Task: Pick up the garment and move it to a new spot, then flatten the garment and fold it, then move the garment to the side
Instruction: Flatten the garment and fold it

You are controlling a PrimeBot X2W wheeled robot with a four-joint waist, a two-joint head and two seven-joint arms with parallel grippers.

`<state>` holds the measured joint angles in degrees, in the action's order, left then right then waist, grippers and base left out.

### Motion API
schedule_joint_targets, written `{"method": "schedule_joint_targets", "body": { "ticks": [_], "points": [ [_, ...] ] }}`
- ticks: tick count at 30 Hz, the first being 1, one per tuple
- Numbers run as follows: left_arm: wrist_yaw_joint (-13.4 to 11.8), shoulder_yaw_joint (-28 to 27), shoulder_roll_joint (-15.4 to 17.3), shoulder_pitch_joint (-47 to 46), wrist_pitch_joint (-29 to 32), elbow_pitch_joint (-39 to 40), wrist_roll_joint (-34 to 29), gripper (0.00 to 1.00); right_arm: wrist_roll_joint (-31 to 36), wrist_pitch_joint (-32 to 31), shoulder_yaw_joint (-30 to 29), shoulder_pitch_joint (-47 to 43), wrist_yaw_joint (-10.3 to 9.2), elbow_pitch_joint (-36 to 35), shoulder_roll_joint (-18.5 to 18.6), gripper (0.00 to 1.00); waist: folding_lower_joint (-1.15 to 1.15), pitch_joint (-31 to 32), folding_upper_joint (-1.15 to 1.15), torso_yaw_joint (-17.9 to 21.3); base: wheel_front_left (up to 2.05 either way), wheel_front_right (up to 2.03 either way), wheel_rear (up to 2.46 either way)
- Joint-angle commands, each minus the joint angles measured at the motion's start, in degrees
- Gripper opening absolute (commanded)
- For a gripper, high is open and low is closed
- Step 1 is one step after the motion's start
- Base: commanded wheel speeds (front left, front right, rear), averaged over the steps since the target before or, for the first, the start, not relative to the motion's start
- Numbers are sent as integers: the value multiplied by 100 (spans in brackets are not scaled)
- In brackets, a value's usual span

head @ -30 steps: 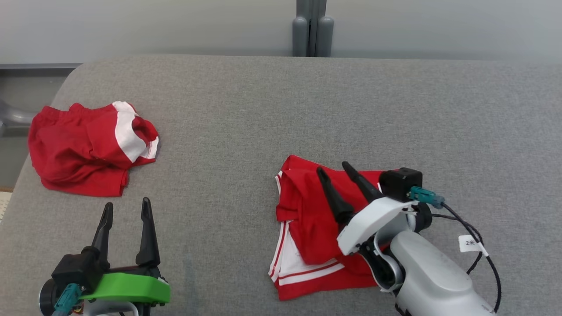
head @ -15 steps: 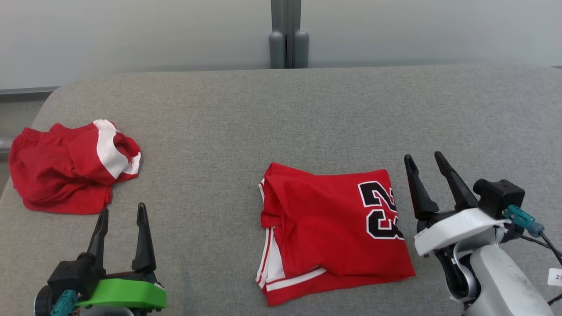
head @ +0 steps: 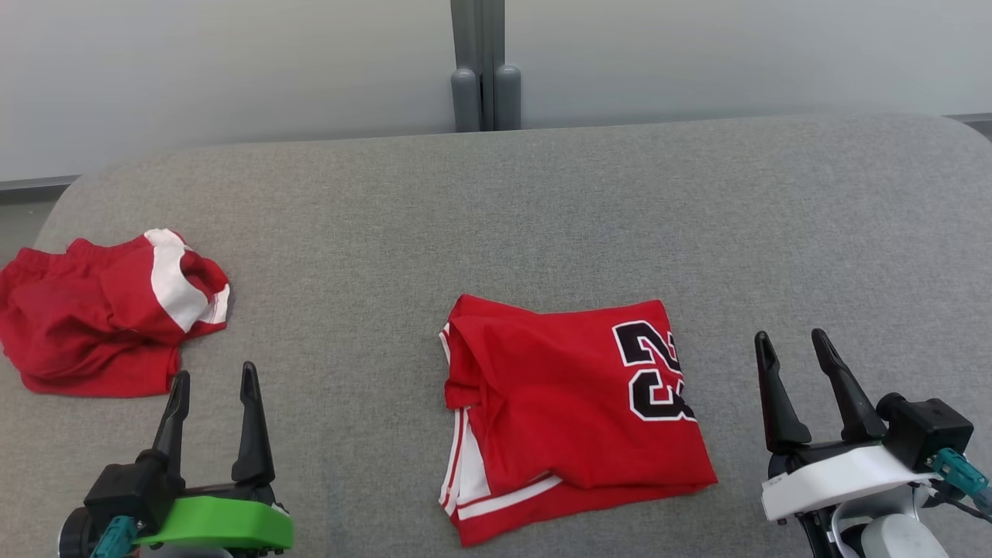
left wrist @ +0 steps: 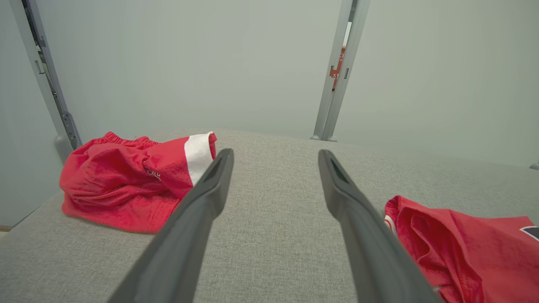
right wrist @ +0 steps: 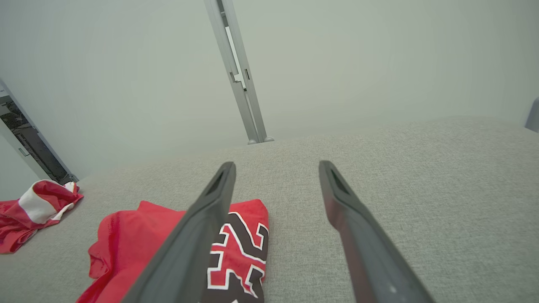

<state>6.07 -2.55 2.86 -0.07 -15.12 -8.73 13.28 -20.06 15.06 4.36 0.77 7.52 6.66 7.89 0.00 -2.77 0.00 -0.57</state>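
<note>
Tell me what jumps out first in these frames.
A folded red jersey with a black number lies in the middle of the grey padded surface, nothing touching it. A crumpled red-and-white garment sits at far left. The left gripper and right gripper sit low on either side, both open and empty.

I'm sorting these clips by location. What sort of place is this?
Probably a robot lab or test cell, not a home: a grey fabric-covered table sits before plain pale wall panels with a metal post between them, and a folded red jersey and a crumpled red garment are laid out.

Grey fabric surface (head: 542, 201), metal post (head: 477, 46) behind
</note>
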Motion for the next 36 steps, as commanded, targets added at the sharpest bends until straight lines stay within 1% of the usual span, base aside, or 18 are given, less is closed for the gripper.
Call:
{"method": "schedule_joint_targets", "body": {
  "ticks": [1,7,11,17,26,32,36],
  "points": [
    [8,5,7,102,-2,21,-65,100,66,15,-29,-68,-6,-43,-19,100,0,0,0,20,0,0,0],
    [29,173,7,100,-2,-30,-179,100,148,15,-44,-67,-6,-76,-64,100,0,6,0,44,0,0,0],
    [70,469,7,51,-2,-116,-350,100,188,15,-41,-45,-6,-54,-54,100,0,13,0,27,0,0,0],
    [139,1180,7,36,-2,-403,-524,100,207,15,-3,-20,-6,13,-34,100,0,16,0,38,0,0,0],
    [144,2606,78,-163,-3,-1153,-267,100,155,15,80,34,-6,121,11,100,0,-49,0,196,0,0,0],
    [145,3169,93,-369,-2,-1693,-18,100,136,15,107,70,-6,171,31,100,0,-128,0,348,0,0,0],
    [146,3346,110,-508,-2,-2004,116,100,143,15,102,107,-6,185,40,100,0,-189,0,450,0,0,0]
  ]
}}
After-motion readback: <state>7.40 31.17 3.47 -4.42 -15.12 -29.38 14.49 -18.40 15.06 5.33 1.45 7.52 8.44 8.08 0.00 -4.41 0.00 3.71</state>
